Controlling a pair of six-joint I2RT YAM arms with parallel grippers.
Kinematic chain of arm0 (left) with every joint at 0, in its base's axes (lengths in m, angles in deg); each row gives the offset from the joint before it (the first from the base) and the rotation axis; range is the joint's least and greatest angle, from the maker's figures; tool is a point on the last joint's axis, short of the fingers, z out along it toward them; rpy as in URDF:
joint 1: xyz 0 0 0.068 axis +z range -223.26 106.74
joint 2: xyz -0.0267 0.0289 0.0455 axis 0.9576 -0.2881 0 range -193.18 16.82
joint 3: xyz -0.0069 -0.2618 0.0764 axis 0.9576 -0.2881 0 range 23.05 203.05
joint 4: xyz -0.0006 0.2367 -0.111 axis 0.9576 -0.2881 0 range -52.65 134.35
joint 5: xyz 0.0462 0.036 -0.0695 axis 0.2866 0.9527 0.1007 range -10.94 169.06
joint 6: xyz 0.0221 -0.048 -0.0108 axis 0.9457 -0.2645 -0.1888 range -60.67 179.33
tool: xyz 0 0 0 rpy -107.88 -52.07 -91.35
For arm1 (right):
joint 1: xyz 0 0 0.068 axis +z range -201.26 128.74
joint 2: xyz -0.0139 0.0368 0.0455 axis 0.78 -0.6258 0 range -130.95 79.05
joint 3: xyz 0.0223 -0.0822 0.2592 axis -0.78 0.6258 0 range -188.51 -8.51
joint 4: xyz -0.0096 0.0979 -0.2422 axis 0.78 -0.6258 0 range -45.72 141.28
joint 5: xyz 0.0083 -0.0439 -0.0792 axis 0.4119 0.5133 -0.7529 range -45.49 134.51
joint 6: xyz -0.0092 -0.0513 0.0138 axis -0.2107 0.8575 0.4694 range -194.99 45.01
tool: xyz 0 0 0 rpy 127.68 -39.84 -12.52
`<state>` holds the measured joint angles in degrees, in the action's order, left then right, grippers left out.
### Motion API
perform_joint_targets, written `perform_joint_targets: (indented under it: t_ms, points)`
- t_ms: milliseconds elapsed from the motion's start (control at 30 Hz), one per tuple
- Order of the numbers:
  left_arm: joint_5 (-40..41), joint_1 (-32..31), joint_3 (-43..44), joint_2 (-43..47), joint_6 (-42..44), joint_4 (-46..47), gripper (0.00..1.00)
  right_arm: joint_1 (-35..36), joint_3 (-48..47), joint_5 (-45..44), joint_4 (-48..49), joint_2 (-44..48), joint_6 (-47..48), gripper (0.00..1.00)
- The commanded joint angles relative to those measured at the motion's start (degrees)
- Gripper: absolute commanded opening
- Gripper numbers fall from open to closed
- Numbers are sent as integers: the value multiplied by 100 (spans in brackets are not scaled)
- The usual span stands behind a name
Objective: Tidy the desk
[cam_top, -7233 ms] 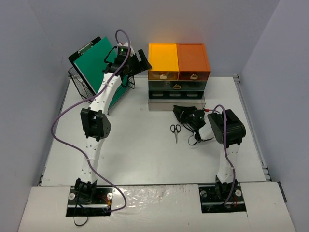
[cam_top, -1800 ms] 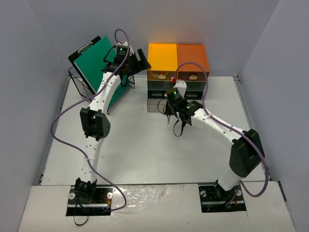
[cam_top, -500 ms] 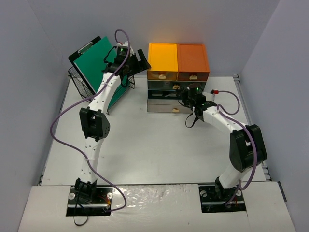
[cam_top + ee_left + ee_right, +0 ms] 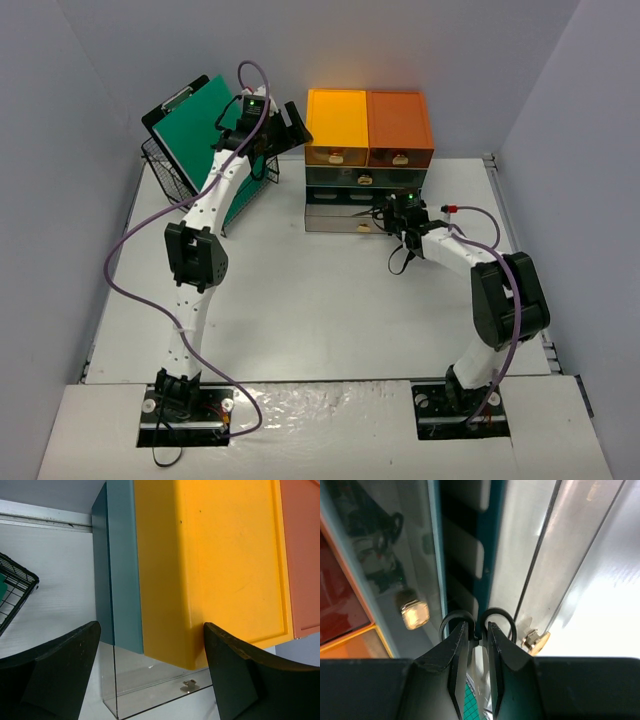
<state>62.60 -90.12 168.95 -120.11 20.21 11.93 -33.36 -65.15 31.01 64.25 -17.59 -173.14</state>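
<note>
At the far left a black wire basket [image 4: 160, 172] holds a green clipboard [image 4: 195, 125] leaning against the wall, both where they were seven seconds ago. The left end effector [image 4: 292, 125] hovers just left of the stacked drawer unit with its fingers [image 4: 50, 675] spread wide and nothing between them; this arm has not moved in any of the earlier pictures. The unit stands at the back of the white surface [image 4: 300, 300], which lies under everything and is walled on three sides: a yellow drawer [image 4: 337, 120] and an orange drawer [image 4: 400, 120] on top, a teal drawer [image 4: 365, 177] below them, and a clear drawer [image 4: 335, 222] lowest. Seven seconds ago the black scissors [image 4: 496, 611] lay flat on the surface in front of the unit; now they are off it, their handle rings pinched in the right end effector [image 4: 390, 212], blades pointing left across the lower drawer fronts. That end effector has shifted right along the unit since two seconds ago.
</note>
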Motion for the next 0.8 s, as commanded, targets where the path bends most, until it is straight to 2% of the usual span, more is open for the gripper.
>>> perform_joint_targets:
  t_ms: [0, 367, 767]
  points:
    - [287, 110, 96, 280, 296, -675, 79, -98, 18, -121, 340, -146, -61, 0]
    - [293, 113, 87, 280, 317, -687, 79, -304, -461, 190, 488, -654, 93, 0]
    - [293, 118, 149, 232, 286, -696, 79, -348, -963, 243, 294, -488, 252, 0]
